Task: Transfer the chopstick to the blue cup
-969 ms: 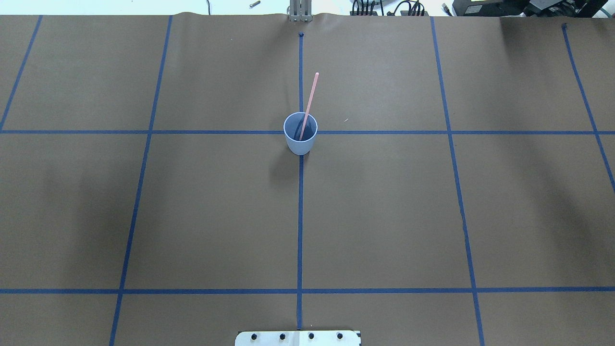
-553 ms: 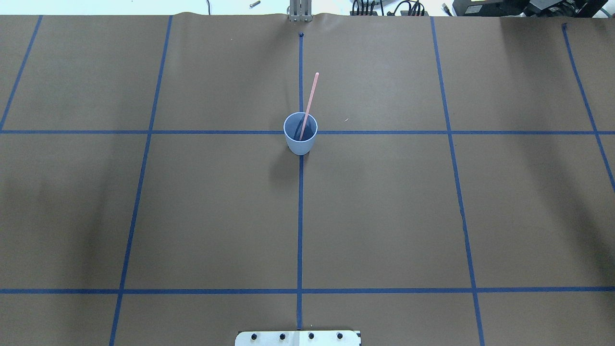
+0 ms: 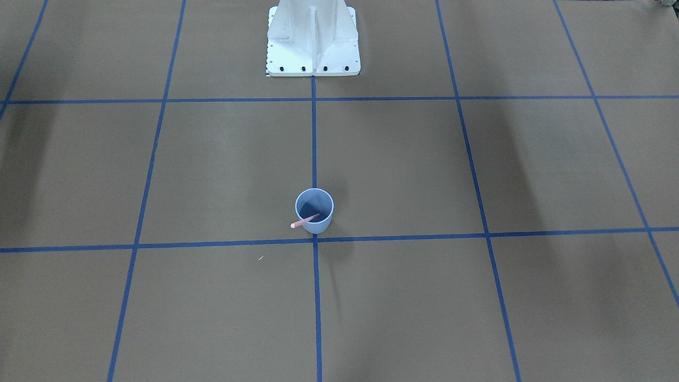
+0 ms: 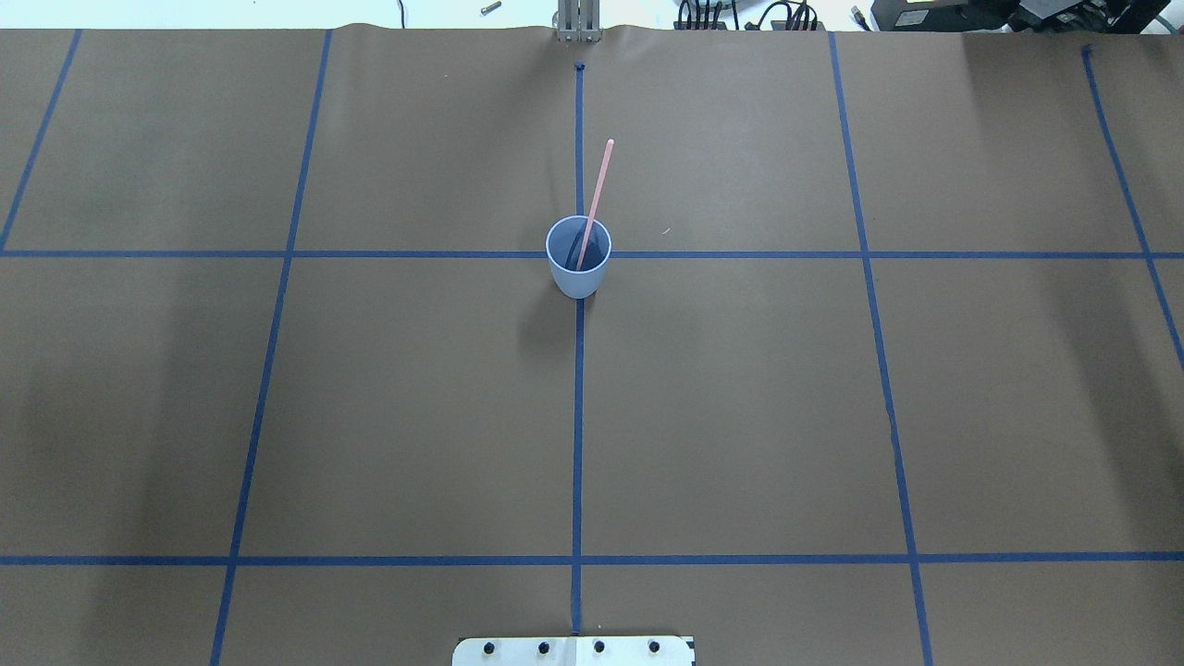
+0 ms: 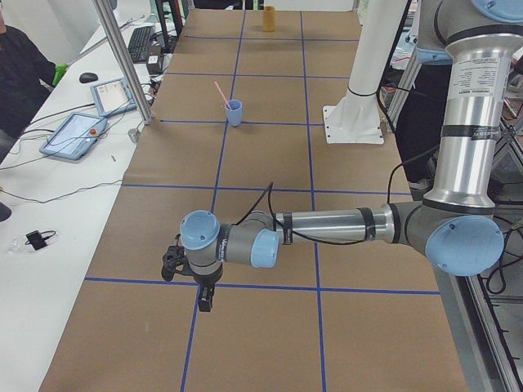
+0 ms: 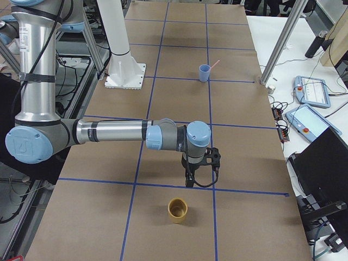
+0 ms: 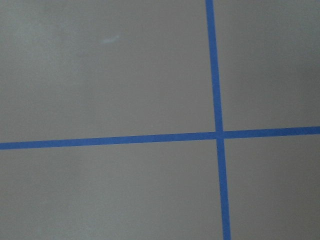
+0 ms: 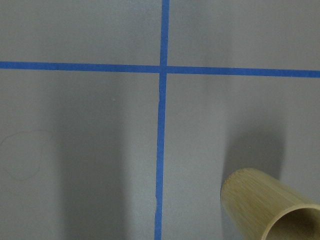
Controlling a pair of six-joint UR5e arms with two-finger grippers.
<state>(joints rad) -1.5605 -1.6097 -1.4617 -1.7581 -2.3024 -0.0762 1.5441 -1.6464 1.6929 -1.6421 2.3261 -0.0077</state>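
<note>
Brown-papered table [image 4: 416,398], blue tape grid [image 4: 577,416]

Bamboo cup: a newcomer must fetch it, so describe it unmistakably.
On the brown paper-covered table, go to the end on the robot's right, just past the right gripper. A short tan bamboo cup stands there upright. Unlike the pale blue plastic cup mid-table, it holds no pink chopstick.

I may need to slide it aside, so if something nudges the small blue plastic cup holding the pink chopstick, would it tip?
Probably easily: the small blue plastic cup looks light and narrows toward its base. The pink chopstick leans on its rim and sticks far out, likely adding leverage.
</note>
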